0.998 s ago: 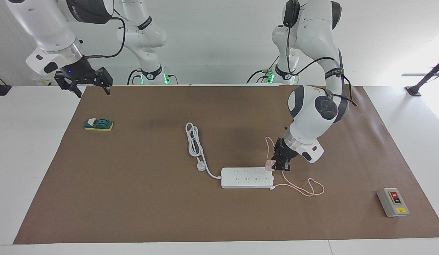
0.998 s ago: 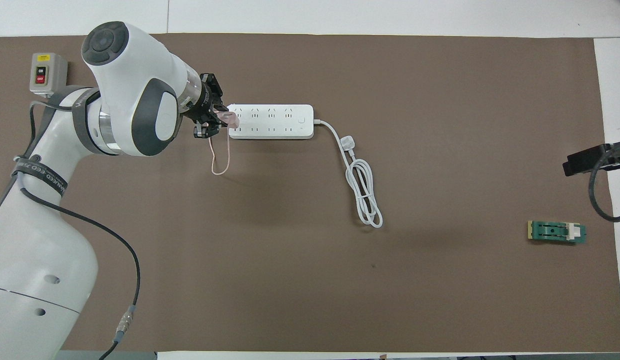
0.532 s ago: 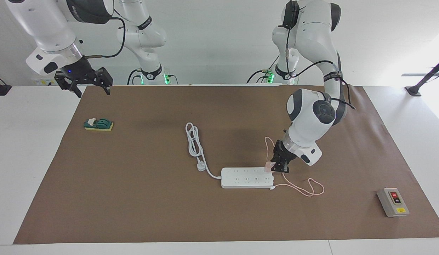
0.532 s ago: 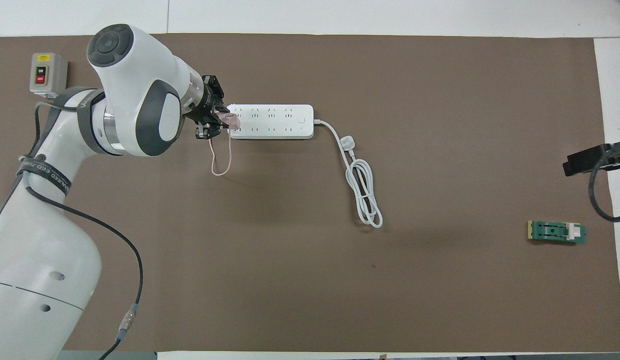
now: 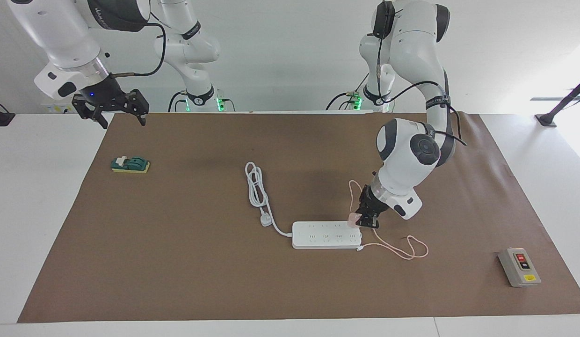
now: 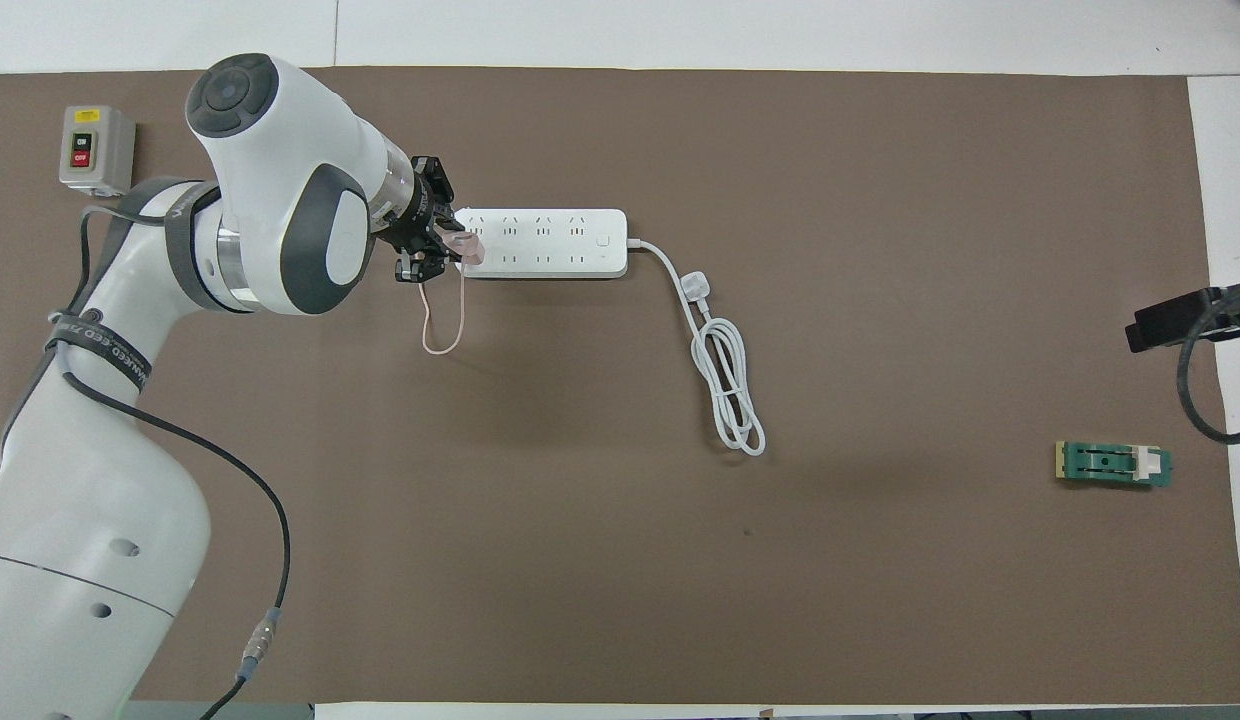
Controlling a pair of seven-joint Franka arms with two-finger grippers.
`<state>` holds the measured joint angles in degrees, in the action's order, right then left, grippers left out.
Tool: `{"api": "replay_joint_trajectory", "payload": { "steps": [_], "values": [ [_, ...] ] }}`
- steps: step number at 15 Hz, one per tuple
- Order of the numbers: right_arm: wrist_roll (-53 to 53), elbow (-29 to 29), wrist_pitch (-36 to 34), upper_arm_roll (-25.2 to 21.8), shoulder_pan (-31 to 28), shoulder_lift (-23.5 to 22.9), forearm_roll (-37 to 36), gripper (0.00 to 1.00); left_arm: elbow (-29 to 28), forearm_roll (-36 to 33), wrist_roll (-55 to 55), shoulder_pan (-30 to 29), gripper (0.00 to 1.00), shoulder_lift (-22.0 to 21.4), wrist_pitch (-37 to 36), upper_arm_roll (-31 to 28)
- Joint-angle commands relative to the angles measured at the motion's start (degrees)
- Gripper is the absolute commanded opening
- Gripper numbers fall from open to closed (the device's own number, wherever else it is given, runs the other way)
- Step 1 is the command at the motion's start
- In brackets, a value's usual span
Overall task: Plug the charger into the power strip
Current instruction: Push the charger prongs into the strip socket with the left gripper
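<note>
The white power strip (image 5: 326,235) (image 6: 540,243) lies flat on the brown mat, sockets up. My left gripper (image 5: 360,220) (image 6: 448,243) is shut on the pale pink charger (image 5: 352,218) (image 6: 464,245), holding it just over the strip's end toward the left arm's side. The charger's thin pink cable (image 5: 398,250) (image 6: 442,335) trails in loops on the mat by that end. Whether the prongs touch a socket is hidden. My right gripper (image 5: 116,113) hangs open above the middle of the mat's edge on the right arm's side; in the overhead view only its edge (image 6: 1190,318) shows.
The strip's thick white cord and three-pin plug (image 5: 265,220) (image 6: 696,288) coil on the mat, nearer to the robots. A grey button box (image 5: 519,267) (image 6: 93,148) sits toward the left arm's end. A green block (image 5: 130,164) (image 6: 1114,465) lies toward the right arm's end.
The left arm has shifted slightly toward the strip, carrying the charger a little farther over its end. The right arm has not moved.
</note>
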<state>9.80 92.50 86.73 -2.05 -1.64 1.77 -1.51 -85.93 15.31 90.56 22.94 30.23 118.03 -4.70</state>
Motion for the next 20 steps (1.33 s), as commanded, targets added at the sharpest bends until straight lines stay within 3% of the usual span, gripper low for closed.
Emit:
{"api": "replay_joint_trajectory", "payload": {
  "steps": [1, 20],
  "values": [
    [0.7, 0.8, 0.0, 0.6, -0.6, 1.0, -0.8, 1.0, -0.7, 0.8, -1.5, 0.4, 0.0, 0.3, 1.0, -0.4],
    [0.7, 0.8, 0.0, 0.6, -0.6, 1.0, -0.8, 1.0, -1.0, 0.6, -2.0, 0.4, 0.0, 0.6, 1.1, -0.4]
  ]
}}
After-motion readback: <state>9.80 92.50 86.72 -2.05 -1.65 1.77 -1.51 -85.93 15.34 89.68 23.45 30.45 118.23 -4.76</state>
